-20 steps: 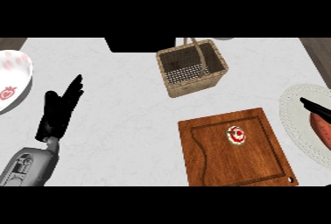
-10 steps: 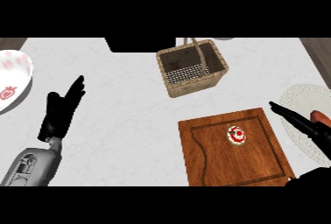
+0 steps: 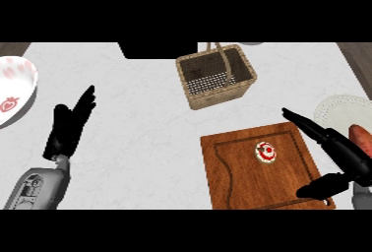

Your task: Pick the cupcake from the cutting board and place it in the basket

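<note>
We count one cupcake [image 3: 266, 151], and it sits on the single wooden cutting board [image 3: 240, 182], in the board's upper right part, its white top with red marking facing up. Nothing touches it. One wicker basket [image 3: 216, 76] stands beyond the board, near its far left corner but apart from it, with its handle arching over the open top.

We see two hands. Our right hand [image 3: 341, 152] reaches in over the board's right edge, fingers straight and pointing up and to the left, thumb spread low over the board's near right corner; it holds nothing and its fingertips stop past the board's far edge, up and to the right of the cupcake. Our left hand [image 3: 69, 128] rests on the counter [image 3: 138, 128] at the left, fingers straight and together, pointing up, gripping nothing.

Two plates show: one white plate with red patterns [image 3: 15, 88] at the left edge, and one pale plate [image 3: 341, 110] at the right edge, carrying a reddish item [image 3: 361, 140] partly cut off by the frame
</note>
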`<state>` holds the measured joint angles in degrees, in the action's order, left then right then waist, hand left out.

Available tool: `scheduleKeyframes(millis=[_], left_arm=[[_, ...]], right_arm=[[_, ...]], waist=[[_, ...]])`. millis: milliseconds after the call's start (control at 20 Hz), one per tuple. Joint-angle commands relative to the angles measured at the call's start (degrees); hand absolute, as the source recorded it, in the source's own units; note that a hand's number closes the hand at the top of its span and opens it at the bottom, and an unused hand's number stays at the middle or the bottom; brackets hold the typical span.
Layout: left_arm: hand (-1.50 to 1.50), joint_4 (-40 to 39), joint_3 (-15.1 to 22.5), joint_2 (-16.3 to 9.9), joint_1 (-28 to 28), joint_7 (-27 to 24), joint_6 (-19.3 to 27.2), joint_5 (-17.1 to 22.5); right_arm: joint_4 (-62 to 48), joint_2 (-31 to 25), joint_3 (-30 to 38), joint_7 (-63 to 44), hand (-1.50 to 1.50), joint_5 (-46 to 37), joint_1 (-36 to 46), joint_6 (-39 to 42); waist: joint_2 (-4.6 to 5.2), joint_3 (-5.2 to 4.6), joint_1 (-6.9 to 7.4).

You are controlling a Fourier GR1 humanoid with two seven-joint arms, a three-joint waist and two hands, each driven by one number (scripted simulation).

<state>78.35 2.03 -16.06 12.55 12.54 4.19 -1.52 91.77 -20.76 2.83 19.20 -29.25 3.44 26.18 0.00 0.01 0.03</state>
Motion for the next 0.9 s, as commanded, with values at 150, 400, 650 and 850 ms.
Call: scheduleKeyframes(millis=[150, 400, 650, 850], left_arm=[[0.00, -1.07, -3.37, 0.26, -1.78, -2.21, -3.40, -0.39], [0.00, -3.34, -4.36, 1.49, 1.65, -1.55, -3.54, -1.84], [0.00, 5.29, -3.77, 2.65, -0.87, 4.57, -3.36, -3.65], [0.00, -1.58, -7.34, 1.30, 1.83, -0.02, -7.00, -1.72]], right_arm=[[-0.66, 5.91, -3.74, -2.06, -1.50, -4.85, 0.34, -3.26], [-5.49, 5.74, -4.36, 3.71, -1.50, -8.06, -0.87, -5.98], [-3.48, 6.41, -3.90, -2.05, -1.50, -7.66, 1.22, -1.78], [-7.00, 7.24, -3.38, -1.63, -1.50, -7.70, 3.82, -1.72]], waist=[[-0.01, -0.02, 0.00], [0.05, -0.01, -0.19], [-0.04, -0.01, 0.01], [0.02, -0.02, -0.07]])
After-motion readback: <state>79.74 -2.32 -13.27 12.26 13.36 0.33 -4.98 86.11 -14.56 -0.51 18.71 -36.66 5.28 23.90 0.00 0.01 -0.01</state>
